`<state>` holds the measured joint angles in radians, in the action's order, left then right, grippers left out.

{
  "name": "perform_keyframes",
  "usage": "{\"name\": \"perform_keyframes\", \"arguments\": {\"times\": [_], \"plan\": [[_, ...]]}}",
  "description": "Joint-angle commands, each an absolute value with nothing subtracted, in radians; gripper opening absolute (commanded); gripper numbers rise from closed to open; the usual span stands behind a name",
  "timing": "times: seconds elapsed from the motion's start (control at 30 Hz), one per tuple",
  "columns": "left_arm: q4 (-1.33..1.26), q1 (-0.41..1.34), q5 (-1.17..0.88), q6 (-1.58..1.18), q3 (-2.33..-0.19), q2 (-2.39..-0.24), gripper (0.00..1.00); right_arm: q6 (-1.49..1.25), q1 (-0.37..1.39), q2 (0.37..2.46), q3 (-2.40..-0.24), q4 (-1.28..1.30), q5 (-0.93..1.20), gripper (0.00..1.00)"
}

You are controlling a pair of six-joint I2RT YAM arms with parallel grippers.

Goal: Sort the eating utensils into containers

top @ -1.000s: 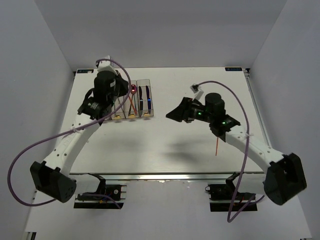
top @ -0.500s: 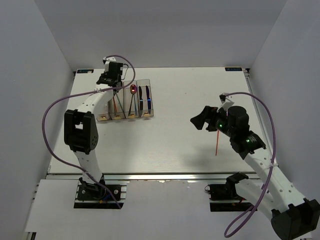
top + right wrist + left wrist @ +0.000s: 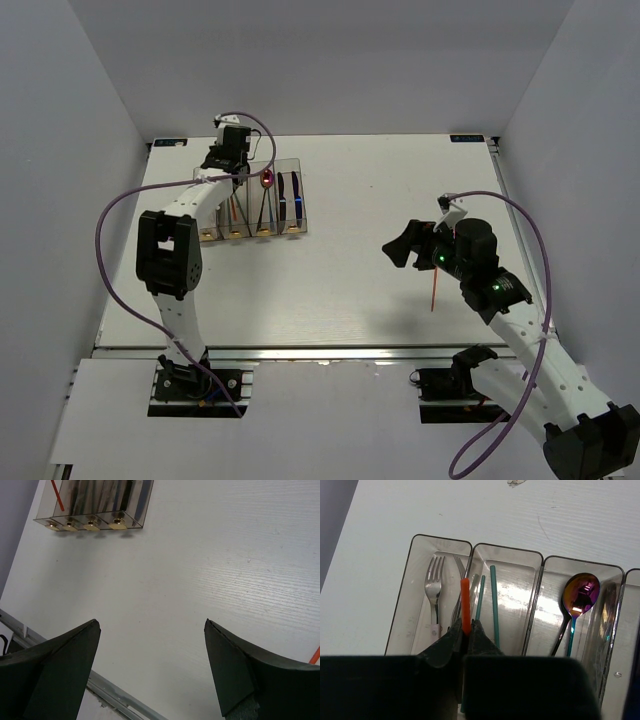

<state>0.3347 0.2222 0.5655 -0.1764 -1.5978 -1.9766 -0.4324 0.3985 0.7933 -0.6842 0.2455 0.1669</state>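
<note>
Finds the right arm (image 3: 500, 295) shifted a little rightward since a second ago, above the white surface (image 3: 350, 290). Shows the containers (image 3: 507, 549) at upper left, holding forks (image 3: 433, 587), green chopsticks (image 3: 493, 600) and spoons (image 3: 580, 592). Has the right hand (image 3: 150, 625) spread wide, empty. Has the left hand (image 3: 466, 630) pinched shut on an orange chopstick (image 3: 465, 602) over the wall between fork and chopstick bins. Leaves a loose orange chopstick (image 3: 434, 292) flat, right of centre: probably light, stiff, slick; best pinched mid-length.
</note>
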Motion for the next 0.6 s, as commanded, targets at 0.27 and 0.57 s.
{"name": "perform_keyframes", "arguments": {"times": [0.27, 0.57], "plan": [[0.317, 0.216, 0.512, -0.195, -1.571, -1.925, 0.69, -0.431, 0.393, 0.896, -0.698, 0.329, -0.021, 0.89], [0.512, 0.221, 0.413, -0.296, -1.632, -1.653, 0.72, -0.411, 0.305, 1.173, -0.735, 0.391, -0.242, 0.89]]}}
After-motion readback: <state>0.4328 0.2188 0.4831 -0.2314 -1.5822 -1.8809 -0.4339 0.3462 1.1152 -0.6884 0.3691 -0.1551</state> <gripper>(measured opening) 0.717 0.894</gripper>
